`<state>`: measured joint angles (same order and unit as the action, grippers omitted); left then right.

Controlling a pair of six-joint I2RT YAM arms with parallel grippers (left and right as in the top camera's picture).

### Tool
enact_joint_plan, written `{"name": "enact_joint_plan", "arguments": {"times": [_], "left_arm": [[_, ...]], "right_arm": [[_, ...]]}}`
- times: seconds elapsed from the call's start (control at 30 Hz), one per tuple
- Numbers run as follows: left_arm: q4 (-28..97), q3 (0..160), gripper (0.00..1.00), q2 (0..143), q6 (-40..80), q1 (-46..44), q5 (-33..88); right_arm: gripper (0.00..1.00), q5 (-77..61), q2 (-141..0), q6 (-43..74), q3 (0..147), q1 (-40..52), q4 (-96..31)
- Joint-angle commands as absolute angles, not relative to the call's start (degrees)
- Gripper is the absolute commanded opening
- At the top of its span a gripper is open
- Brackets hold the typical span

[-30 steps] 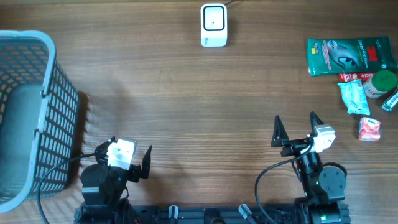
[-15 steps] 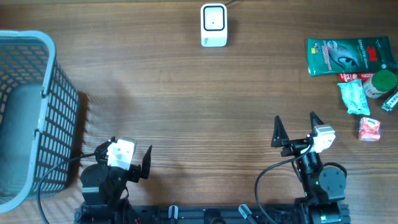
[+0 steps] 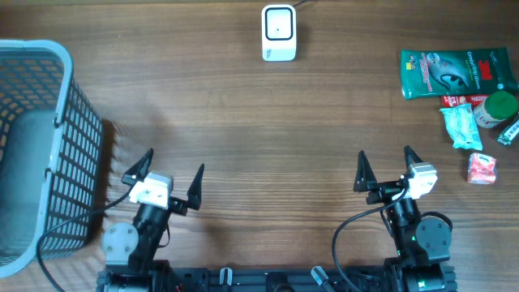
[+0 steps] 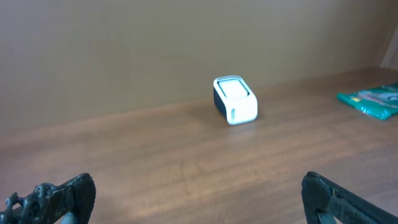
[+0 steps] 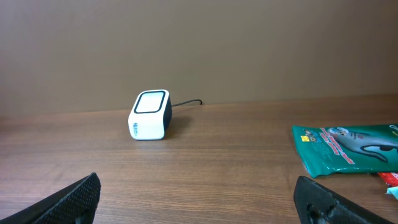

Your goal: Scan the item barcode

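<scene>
Tabletop [image 3: 243, 122] | basket [image 3: 58, 122] left edge | packets [image 3: 454, 73] (maybe wipes) right edge | both end effectors [image 3: 175, 160] [image 3: 385, 152] apart

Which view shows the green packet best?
The overhead view: the green packet lies whole and flat, printed face up. The right wrist view sees it at a low angle, cut by the frame edge. The left wrist view catches only a green strip, probably it.

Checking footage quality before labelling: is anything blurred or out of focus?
Overhead: sharp, even light, faint grid shadow beside the blue-grey plastic mesh basket. Left wrist: white box-shaped scanner slightly soft, jaws blurred. Right wrist: scanner crisp, jaws blurred.
</scene>
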<state>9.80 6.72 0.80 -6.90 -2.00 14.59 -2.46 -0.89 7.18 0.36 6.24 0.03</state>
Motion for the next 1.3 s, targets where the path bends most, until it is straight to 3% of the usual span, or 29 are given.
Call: {"name": "enact_joint_plan", "arguments": {"times": [0.0, 0.43, 1.27], "left_arm": [[8.9, 3.6, 1.0, 0.4, -5.3, -2.3, 13.3], [4.5, 0.4, 1.0, 0.2, 3.9, -2.4, 2.3], [4.3, 0.3, 1.0, 0.2, 3.3, -0.4, 2.3]], "right_arm": [[1.0, -1.3, -0.3, 6.1, 0.3, 6.4, 0.3], [1.0, -1.3, -0.3, 6.2, 0.3, 6.4, 0.3], [1.0, -1.3, -0.3, 6.2, 0.3, 6.4, 0.3]]}}
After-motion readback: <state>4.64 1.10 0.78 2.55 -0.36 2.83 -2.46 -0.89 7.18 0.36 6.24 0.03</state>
